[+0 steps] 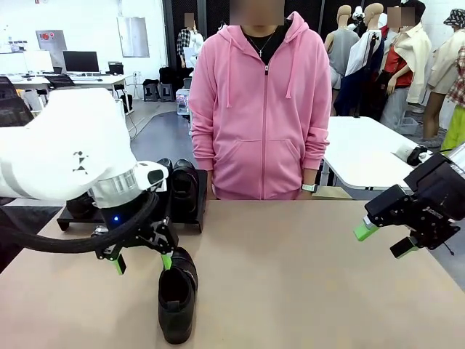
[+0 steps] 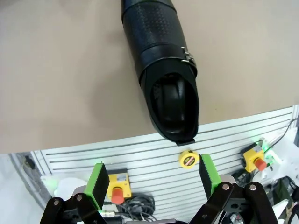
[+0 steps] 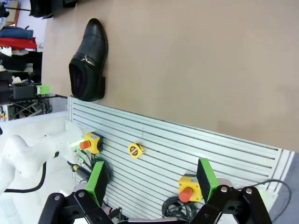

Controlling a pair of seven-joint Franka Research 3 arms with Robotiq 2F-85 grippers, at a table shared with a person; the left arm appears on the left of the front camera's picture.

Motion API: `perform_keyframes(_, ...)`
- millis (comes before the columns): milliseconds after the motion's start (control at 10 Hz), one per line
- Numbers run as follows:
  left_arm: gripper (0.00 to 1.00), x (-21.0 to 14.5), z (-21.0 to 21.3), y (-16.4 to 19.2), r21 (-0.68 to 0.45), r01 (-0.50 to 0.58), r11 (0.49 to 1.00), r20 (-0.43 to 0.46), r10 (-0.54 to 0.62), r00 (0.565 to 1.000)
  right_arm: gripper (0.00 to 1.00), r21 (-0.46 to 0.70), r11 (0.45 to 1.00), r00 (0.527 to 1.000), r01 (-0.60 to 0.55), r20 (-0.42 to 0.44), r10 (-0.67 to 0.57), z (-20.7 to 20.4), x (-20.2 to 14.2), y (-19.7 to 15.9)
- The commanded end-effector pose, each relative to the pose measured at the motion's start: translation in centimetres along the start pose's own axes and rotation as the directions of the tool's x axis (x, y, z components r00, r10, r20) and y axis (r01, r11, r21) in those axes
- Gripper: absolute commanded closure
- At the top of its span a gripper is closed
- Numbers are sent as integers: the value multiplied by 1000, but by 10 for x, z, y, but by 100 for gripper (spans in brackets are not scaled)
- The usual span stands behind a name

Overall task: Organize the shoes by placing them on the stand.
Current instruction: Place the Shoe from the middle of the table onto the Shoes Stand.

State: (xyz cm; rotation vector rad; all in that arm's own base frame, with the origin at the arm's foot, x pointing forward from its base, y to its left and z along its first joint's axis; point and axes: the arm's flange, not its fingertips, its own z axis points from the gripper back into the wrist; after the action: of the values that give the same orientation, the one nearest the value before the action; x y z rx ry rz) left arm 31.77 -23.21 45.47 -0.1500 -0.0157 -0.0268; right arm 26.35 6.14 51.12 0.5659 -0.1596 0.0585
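1. One black shoe (image 1: 178, 294) lies alone on the tan table (image 1: 305, 276), close to the near edge on the robot's left side.
2. In the left wrist view this shoe (image 2: 166, 70) has its heel right at the table's edge, and the heel tip sticks out a little over the ribbed grey rail (image 2: 149, 158) below it.
3. The shoe's toe points away from that edge, toward the far side of the table.
4. The left gripper (image 1: 142, 260) hangs just above and behind the shoe, with its green pads (image 2: 99, 183) spread wide and nothing between them.
5. It cannot be told from the front view whether one pad touches the shoe.
6. The right gripper (image 1: 385, 240) floats over the right side of the table, well apart from the shoe, and its fingers are spread wide too, holding nothing.
7. The black stand (image 1: 192, 218) sits at the far left edge of the table, partly hidden by the left arm.
8. Other black shoes (image 1: 183, 185) sit on the stand.
9. A person in a pink hoodie (image 1: 261, 109) stands at the far edge, in the middle.
10. The middle and right of the table are bare, so there is lots of open room there.
11. In the right wrist view the shoe (image 3: 88, 60) lies by the rail edge, with wide bare table beside it.
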Motion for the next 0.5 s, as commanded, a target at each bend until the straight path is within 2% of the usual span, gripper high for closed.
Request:
perform_keyframes(0, 0, 9, -13, -1, 25, 5, 1000, -22, -4, 1000, 0, 27, 999, 1000, -25, 11, 24, 1, 5, -1)
perform_keyframes(400, 0, 22, -92, -2, 104, -18, 994, -46, 23, 999, 0, 27, 999, 1000, -25, 11, 24, 1, 5, -1)
